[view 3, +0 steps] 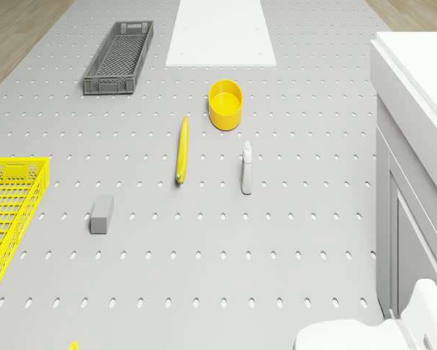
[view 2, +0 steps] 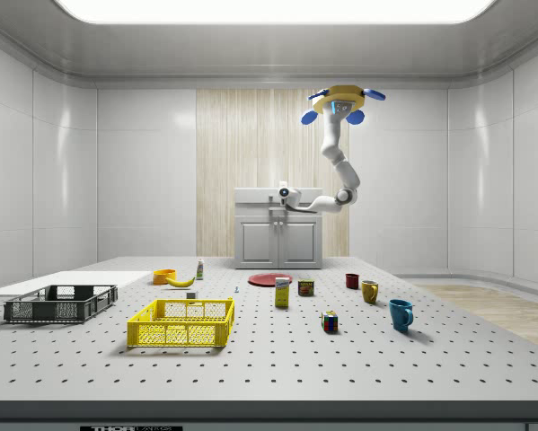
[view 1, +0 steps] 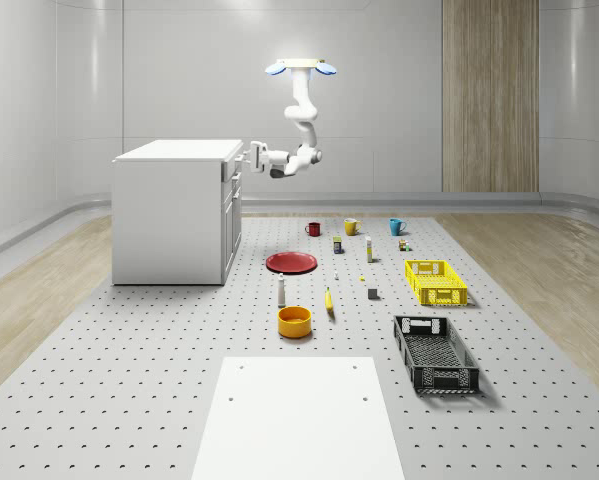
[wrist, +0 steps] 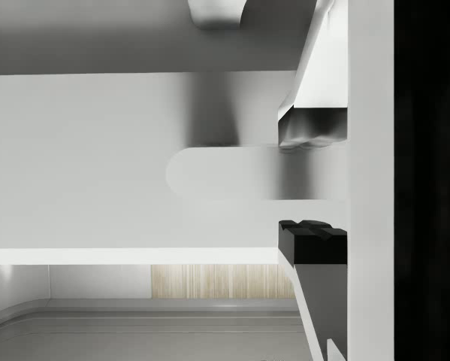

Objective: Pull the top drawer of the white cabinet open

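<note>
your drone (view 1: 301,68) hovers high beside the cabinet (view 1: 174,210), arm bent down toward its front. the gripper (view 1: 253,157) sits at the top drawer (view 1: 233,164), fingers (wrist: 312,244) apart with the handle (wrist: 225,173) lying between them, not yet clamped.

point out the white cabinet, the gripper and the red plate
white cabinet (view 1: 169,215): whole-scene view, on its side wall.
gripper (view 1: 251,157): whole-scene view, between its fingertips at the cabinet's top front edge.
red plate (view 1: 292,263): whole-scene view, on the plate's middle.
</note>
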Robot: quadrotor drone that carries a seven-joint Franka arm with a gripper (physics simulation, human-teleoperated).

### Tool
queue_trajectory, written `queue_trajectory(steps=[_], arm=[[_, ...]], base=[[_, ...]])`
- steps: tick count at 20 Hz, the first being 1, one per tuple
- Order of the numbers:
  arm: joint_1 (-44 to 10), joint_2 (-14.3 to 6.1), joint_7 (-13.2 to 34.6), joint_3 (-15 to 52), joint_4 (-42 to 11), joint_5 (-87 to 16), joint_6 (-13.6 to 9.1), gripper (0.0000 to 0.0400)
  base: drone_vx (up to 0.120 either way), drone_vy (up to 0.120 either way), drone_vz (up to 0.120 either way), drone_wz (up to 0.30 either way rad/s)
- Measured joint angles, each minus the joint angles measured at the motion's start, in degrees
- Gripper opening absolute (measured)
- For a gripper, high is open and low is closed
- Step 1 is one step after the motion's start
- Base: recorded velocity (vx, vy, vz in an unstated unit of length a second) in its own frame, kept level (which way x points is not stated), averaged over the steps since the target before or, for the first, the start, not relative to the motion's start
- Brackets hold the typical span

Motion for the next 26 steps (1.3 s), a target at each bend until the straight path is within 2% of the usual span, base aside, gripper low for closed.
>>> queue_trajectory(steps=[11,14,17,21,26], arm=[[-2.6,-3.8,-1.5,-3.3,-3.7,-1.9,-4.6,0.0107],[-3.1,-4.6,-1.3,-4.2,-4.4,-2.7,-5.6,0.0203],[-3.5,-5.1,-1.3,-4.7,-4.7,-3.3,-6.3,0.0257],[-3.4,-4.7,-1.5,-4.2,-4.5,-2.7,-5.9,0.0287],[-3.1,-3.6,-1.8,-2.6,-3.6,-1.2,-4.7,0.0300]], base=[[0.000,0.000,0.000,0.000],[0.000,0.000,0.000,0.000],[0.000,0.000,0.000,0.000],[0.000,0.000,0.000,0.000],[0.000,0.000,0.000,0.000]])
